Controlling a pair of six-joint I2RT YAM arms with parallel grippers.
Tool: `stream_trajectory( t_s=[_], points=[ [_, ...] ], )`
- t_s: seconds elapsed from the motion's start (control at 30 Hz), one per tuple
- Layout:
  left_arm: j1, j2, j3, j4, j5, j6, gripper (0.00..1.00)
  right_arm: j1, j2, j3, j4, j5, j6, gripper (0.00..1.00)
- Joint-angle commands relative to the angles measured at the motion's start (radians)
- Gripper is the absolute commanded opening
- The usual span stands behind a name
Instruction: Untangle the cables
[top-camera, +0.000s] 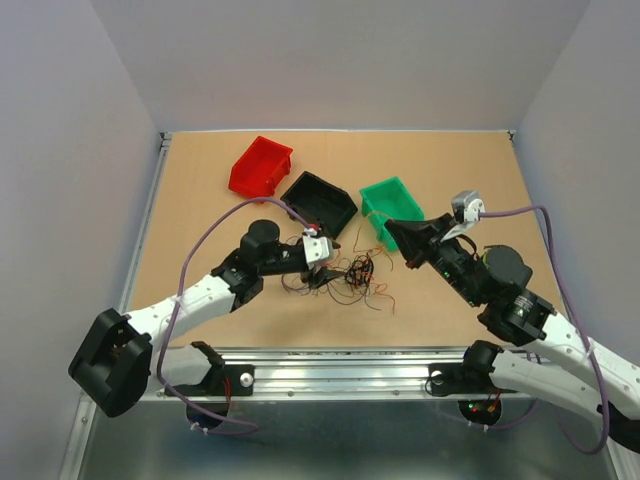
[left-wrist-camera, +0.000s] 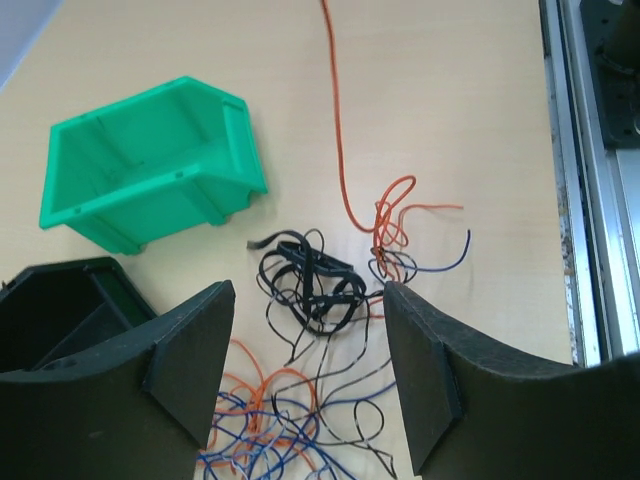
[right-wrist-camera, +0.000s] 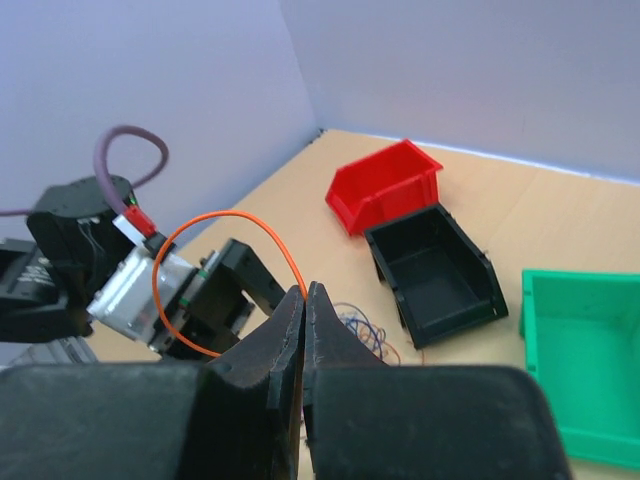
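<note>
The cables (top-camera: 356, 272) lie as a loose tangle of black, orange, blue and red wires on the wooden table, in front of the bins. My left gripper (top-camera: 320, 274) is open at the tangle's left edge. In the left wrist view its jaws (left-wrist-camera: 310, 385) stand wide apart over black strands (left-wrist-camera: 312, 280) and orange and blue loops (left-wrist-camera: 258, 420), gripping nothing. My right gripper (top-camera: 396, 236) is raised near the green bin. In the right wrist view it (right-wrist-camera: 305, 292) is shut on one orange wire (right-wrist-camera: 205, 222), which arcs up and left from the fingertips.
Three bins stand behind the tangle: red (top-camera: 261, 166), black (top-camera: 320, 202) and green (top-camera: 390, 210). The table's metal rail (top-camera: 330, 362) runs along the near edge. Pale grey walls enclose the left, back and right.
</note>
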Motion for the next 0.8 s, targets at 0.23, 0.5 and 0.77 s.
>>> stream_trajectory(
  t_s=[0.23,0.5,0.77],
  points=[
    [-0.102,0.194,0.129,0.246,0.054,-0.094,0.66,-0.006,0.112,0.252,0.165,-0.081,-0.064,0.0],
    [-0.138,0.299,0.137,0.239,-0.011,-0.078,0.53,-0.004,0.207,0.53,0.188,-0.083,-0.093,0.01],
    [-0.138,0.363,0.137,0.22,-0.008,-0.066,0.53,-0.004,0.384,0.939,0.332,-0.091,-0.124,0.0]
  ],
)
